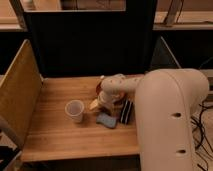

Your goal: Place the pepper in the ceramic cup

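The white ceramic cup (pixel 75 110) stands upright on the wooden table (pixel 55 135), left of centre. My gripper (pixel 102 103) hangs at the end of the white arm (pixel 165 115), low over the table just right of the cup and at the front edge of the orange-brown round dish (pixel 101 89). It is apart from the cup. The pepper does not show; the spot under the gripper is hidden by the wrist. A small pale yellowish thing (pixel 93 104) shows at the gripper's left side.
A blue flat pad (pixel 106 120) lies just in front of the gripper. A dark striped object (pixel 126 111) lies to its right, by the arm. A tall wooden side panel (pixel 17 90) closes the left; a dark back wall (pixel 90 45) stands behind.
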